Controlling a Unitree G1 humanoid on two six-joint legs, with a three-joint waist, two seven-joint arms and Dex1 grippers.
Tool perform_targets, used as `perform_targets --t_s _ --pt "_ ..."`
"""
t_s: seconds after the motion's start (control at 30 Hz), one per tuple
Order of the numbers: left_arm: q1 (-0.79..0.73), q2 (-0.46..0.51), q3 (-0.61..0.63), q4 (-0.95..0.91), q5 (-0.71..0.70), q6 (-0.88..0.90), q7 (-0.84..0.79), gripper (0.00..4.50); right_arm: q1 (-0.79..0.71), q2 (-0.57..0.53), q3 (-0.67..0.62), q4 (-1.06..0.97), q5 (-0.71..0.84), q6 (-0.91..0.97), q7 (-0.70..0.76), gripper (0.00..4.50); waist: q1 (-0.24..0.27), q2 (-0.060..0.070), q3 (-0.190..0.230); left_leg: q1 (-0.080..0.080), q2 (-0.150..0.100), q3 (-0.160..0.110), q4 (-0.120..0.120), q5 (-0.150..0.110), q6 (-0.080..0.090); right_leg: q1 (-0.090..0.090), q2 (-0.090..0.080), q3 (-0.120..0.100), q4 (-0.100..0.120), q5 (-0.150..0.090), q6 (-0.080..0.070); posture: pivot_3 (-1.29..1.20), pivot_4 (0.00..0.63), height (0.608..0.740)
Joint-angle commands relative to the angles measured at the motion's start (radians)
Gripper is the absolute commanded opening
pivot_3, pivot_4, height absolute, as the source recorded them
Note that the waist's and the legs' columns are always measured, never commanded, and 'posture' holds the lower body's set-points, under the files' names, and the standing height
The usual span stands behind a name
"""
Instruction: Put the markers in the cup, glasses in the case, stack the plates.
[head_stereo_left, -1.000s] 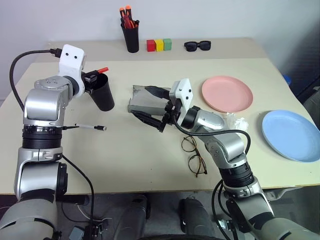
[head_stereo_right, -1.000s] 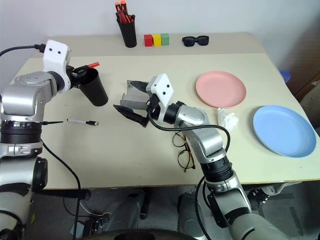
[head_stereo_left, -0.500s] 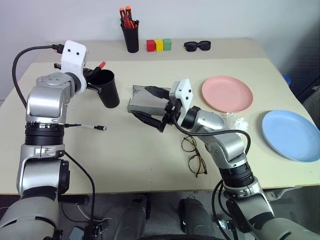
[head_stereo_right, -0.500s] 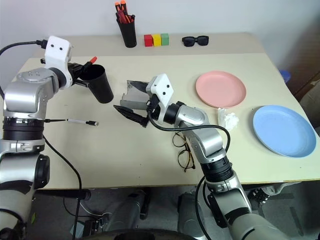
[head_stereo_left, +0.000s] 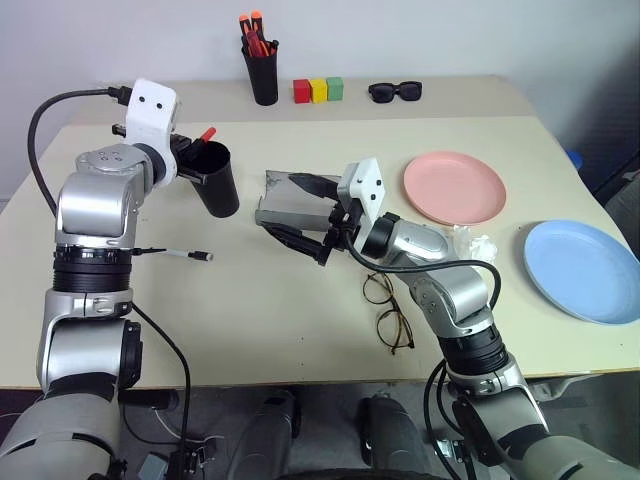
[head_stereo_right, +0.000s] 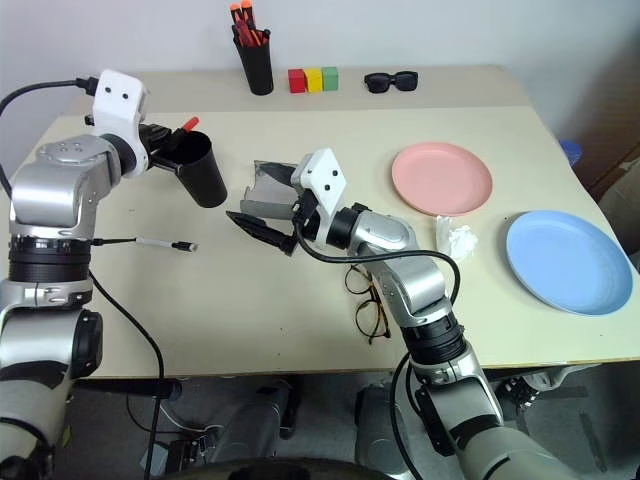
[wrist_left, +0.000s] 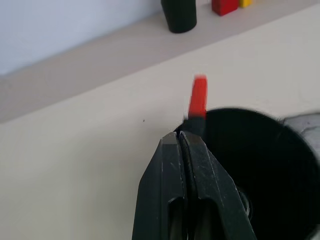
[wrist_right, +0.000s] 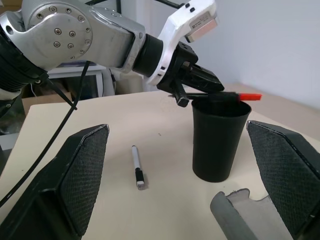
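The black cup (head_stereo_left: 218, 182) stands upright at the table's left. A red-capped marker (head_stereo_left: 205, 134) lies across its mouth, cap poking past the far rim. My left gripper (wrist_left: 180, 137) is shut at the near rim, its tips right at the marker's black end. The white marker (head_stereo_left: 176, 254) lies on the table in front of the cup. My right gripper (head_stereo_left: 305, 212) is open, its fingers either side of the open grey case (head_stereo_left: 283, 205). The wire glasses (head_stereo_left: 388, 308) lie near the front edge. The pink plate (head_stereo_left: 454, 187) and blue plate (head_stereo_left: 585, 270) sit apart on the right.
At the back stand a black pen holder (head_stereo_left: 262, 72) with orange-tipped markers, three coloured blocks (head_stereo_left: 318, 90) and black sunglasses (head_stereo_left: 394, 92). A crumpled white wad (head_stereo_left: 472, 242) lies between the plates.
The cup was tilted toward my left gripper and now stands upright. The left gripper's fingers have come together. The right arm has stayed still.
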Motion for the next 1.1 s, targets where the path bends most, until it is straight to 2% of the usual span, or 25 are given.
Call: perform_targets --t_s 0.03,0.33,0.43,0.5,0.77,0.97,1.1 --pt "-0.018 -0.001 0.044 -0.068 -0.018 0.012 0.007 0.03 0.002 0.005 -0.001 -0.026 0.003 -0.02 0.0 4.5 0.0 0.0 0.0 0.0 0.0 0.0 0.0 0.0 0.0 0.0 0.0 0.0 0.0 0.0 0.0 0.0 0.15 0.74" --pt "-0.004 -0.015 0.082 -0.1 -0.048 0.054 0.023 0.03 0.001 0.006 0.003 -0.026 0.004 -0.017 0.003 4.5 0.0 0.0 0.0 0.0 0.001 0.0 0.0 0.0 0.0 0.0 0.001 0.0 0.0 0.0 0.0 0.0 0.15 0.74" --pt "-0.027 -0.021 0.089 -0.07 -0.036 0.067 0.057 0.85 -0.001 0.006 0.004 -0.022 0.003 -0.018 0.004 4.5 0.0 0.0 0.0 0.0 0.001 0.0 0.0 0.0 0.0 0.0 0.001 0.0 0.0 0.0 0.0 0.0 0.15 0.74" --pt "-0.046 -0.024 0.09 -0.045 -0.037 0.081 0.072 1.81 -0.002 0.006 0.004 -0.022 0.003 -0.019 0.005 4.5 0.0 0.0 0.0 0.0 0.001 0.0 0.0 0.0 0.0 0.0 0.001 0.0 0.0 0.0 0.0 0.0 0.15 0.74" --pt "-0.101 -0.019 0.084 0.027 -0.045 0.112 0.075 1.81 0.0 0.004 0.004 -0.023 0.002 -0.018 0.004 4.5 0.0 0.0 0.0 0.0 0.001 0.0 0.0 0.0 0.0 0.0 0.001 0.0 0.0 0.0 0.0 0.0 0.15 0.74" --pt "-0.132 -0.012 0.058 0.065 -0.044 0.229 0.062 1.81 0.0 0.006 0.005 -0.023 0.001 -0.019 0.001 4.5 0.0 0.0 0.0 0.0 0.001 0.0 0.0 0.0 0.0 0.0 0.001 0.0 0.0 0.0 0.0 0.0 0.15 0.74" --pt "-0.135 -0.019 0.061 0.057 -0.054 0.243 0.046 1.81 0.004 0.004 0.004 -0.026 0.001 -0.02 0.0 4.5 -0.001 0.0 0.0 0.0 0.001 0.0 0.0 0.0 0.0 0.0 0.001 0.0 0.001 0.0 0.0 0.0 0.15 0.74"
